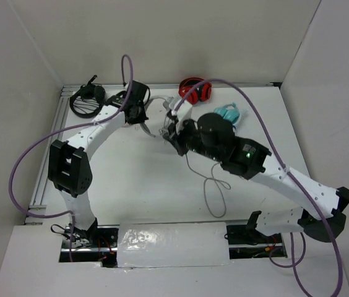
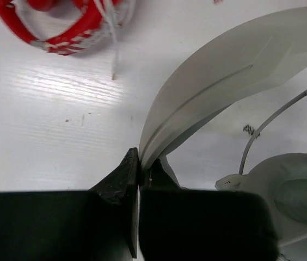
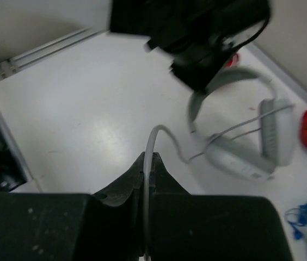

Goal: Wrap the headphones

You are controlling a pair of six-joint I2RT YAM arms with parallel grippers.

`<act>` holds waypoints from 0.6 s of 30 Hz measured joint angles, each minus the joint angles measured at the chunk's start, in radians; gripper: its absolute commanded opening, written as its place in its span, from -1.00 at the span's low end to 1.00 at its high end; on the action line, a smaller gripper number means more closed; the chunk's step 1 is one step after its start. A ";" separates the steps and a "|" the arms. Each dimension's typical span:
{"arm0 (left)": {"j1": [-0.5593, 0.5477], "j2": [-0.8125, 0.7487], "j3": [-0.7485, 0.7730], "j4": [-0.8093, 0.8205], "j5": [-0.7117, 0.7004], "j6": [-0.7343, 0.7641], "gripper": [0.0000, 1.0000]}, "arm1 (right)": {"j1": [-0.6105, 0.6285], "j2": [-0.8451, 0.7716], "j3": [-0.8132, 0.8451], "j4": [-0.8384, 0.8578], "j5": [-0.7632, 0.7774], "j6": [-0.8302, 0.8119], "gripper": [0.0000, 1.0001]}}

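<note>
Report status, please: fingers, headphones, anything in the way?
Left fingers shut on headphones at headband. Right fingers shut on cable. Cable partly wrapped around the earcups. Red headphones close by.

Headphones: one white pair (image 3: 276,130), two red pairs (image 1: 196,91), one light-blue pair (image 1: 229,114); one black item (image 1: 88,99); two arms (image 1: 94,133) (image 1: 304,185).

From above, the arms (image 1: 215,141) hide part of the white headphones (image 1: 183,108); the left wrist view's top edge cuts off one red pair (image 2: 55,44).

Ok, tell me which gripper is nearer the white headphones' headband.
Left. The left gripper is shut on the headband itself; the right gripper holds the cable, apart from the headband.
</note>
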 measured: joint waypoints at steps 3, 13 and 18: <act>-0.054 -0.035 -0.100 0.079 0.020 0.076 -1.00 | -0.129 0.063 0.130 -0.056 -0.069 -0.073 -1.00; -0.120 -0.389 -0.488 0.288 0.140 0.251 -1.00 | -0.591 0.200 0.282 -0.132 -0.178 -0.151 -1.00; -0.231 -0.502 -0.557 0.427 0.188 0.306 -1.00 | -0.732 0.309 0.363 -0.163 -0.271 -0.156 -1.00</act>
